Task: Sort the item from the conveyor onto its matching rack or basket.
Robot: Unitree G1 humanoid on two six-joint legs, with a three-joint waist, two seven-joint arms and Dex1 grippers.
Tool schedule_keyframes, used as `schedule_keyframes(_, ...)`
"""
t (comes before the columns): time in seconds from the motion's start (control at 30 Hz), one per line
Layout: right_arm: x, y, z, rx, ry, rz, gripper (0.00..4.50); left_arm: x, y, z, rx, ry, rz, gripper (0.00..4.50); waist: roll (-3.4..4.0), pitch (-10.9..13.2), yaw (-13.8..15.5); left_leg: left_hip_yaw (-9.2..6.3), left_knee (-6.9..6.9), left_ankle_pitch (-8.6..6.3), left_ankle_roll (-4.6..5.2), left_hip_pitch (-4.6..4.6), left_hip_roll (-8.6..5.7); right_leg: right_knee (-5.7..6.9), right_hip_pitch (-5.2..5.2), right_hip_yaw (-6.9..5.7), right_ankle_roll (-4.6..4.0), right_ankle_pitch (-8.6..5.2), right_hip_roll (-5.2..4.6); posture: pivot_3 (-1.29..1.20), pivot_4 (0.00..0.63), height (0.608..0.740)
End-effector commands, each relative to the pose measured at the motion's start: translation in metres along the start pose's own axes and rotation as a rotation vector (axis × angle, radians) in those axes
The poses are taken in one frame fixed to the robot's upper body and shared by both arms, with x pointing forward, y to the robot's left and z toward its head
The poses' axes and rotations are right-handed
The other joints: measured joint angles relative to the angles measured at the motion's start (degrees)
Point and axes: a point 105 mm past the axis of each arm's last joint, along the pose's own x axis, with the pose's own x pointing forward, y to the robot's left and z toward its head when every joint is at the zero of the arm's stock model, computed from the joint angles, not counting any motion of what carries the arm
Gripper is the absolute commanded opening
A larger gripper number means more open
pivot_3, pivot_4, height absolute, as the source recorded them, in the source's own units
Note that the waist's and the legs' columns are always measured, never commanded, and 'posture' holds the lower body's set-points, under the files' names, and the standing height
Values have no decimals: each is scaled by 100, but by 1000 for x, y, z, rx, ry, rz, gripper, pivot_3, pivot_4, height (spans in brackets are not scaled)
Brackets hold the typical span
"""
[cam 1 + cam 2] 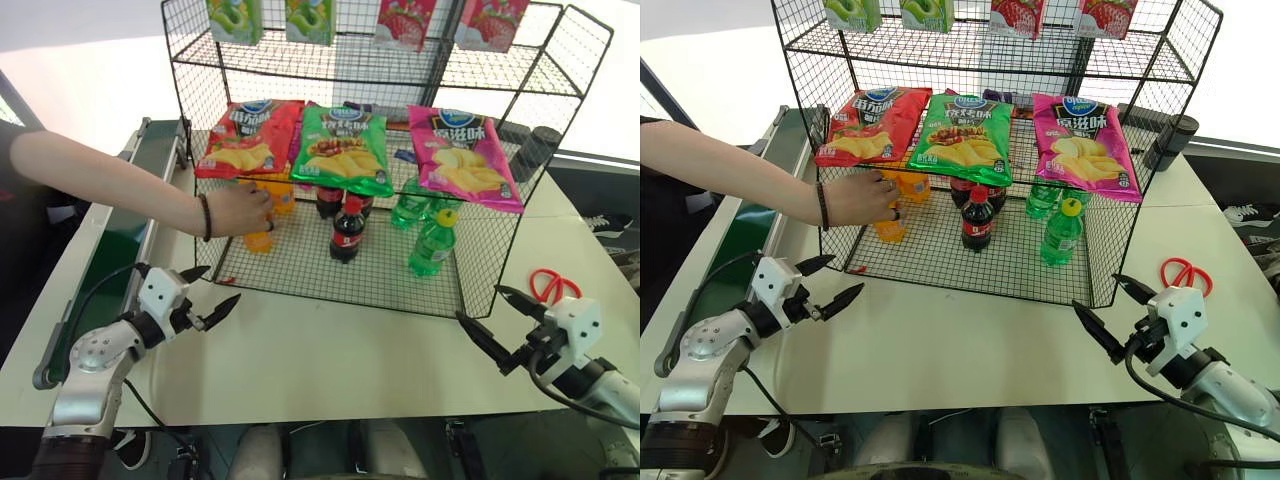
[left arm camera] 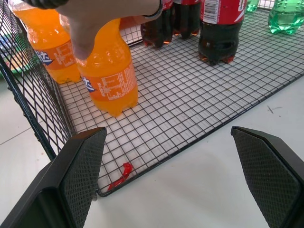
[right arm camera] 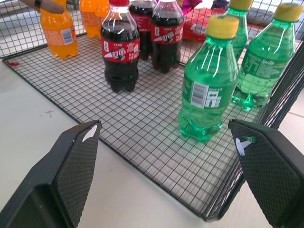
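Observation:
The item (image 1: 434, 243), a clear-green soda bottle with a yellow cap, stands upright at the front right of the bottom shelf of the black wire rack (image 1: 300, 268). More green bottles (image 3: 263, 57) stand behind it. My right gripper (image 1: 478, 302) is open and empty over the table, just outside the rack's front right corner. My left gripper (image 1: 222, 285) is open and empty near the rack's front left corner. The conveyor (image 1: 112, 243) runs along the table's left side, and the stretch of belt I can see is bare.
A person's hand (image 1: 238, 210) reaches in from the left and holds an orange bottle (image 1: 258, 238) on the bottom shelf. Cola bottles (image 1: 347, 232) stand mid-shelf. Chip bags (image 1: 345, 148) hang across the rack's front. Red scissors (image 1: 553, 284) lie on the table at the right.

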Motion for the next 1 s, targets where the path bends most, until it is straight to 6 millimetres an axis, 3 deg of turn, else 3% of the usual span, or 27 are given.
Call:
schedule_keyframes(0.03,-1,-4,7,-32,-21,-4,4464,1,4,14,40,-41,14,4500,0,0,5,0,0,0,0,0,0,0,0,0,0,0,0,0,150,740)
schedule_keyframes(1.0,0,-9,11,-62,-37,-23,4464,14,7,17,49,-81,27,4500,0,0,2,2,-1,0,0,-1,-4,-2,0,-1,2,1,-4,0,150,740)
